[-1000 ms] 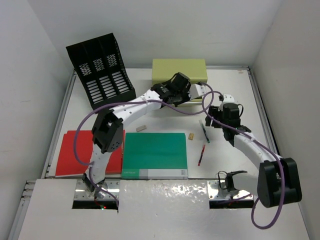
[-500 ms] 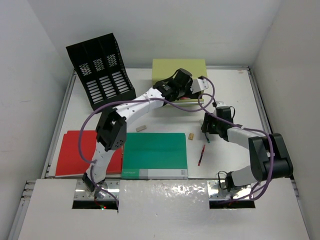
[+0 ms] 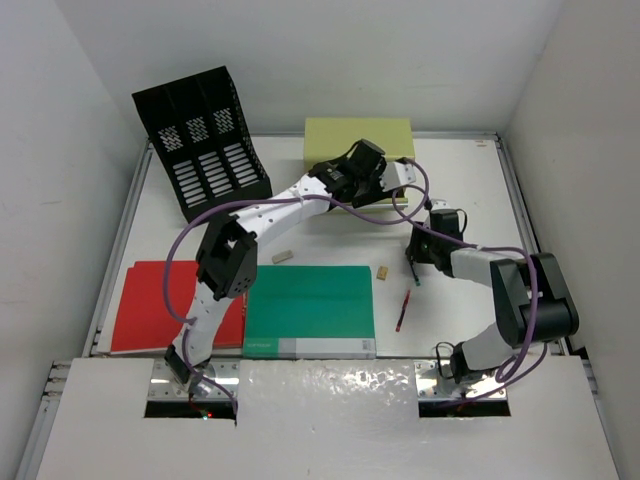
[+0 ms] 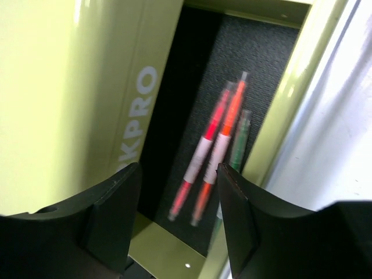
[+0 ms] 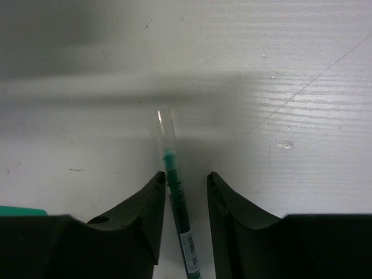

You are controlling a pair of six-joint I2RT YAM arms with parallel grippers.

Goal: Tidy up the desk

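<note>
While the big white desk (image 3: 470, 190) lies under both arms, my left gripper (image 4: 179, 174) hangs over the green drawer box (image 3: 340, 135), fingers apart, empty. My right gripper (image 5: 185, 176), fingers apart, sits around the green pen (image 5: 172, 167), which lies lengthwise between them, not squeezed yet.

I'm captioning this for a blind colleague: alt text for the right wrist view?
A green pen lies on the white desk, straddled by the right gripper, its black jaws apart. The pen's clear tip points away from the camera.
</note>
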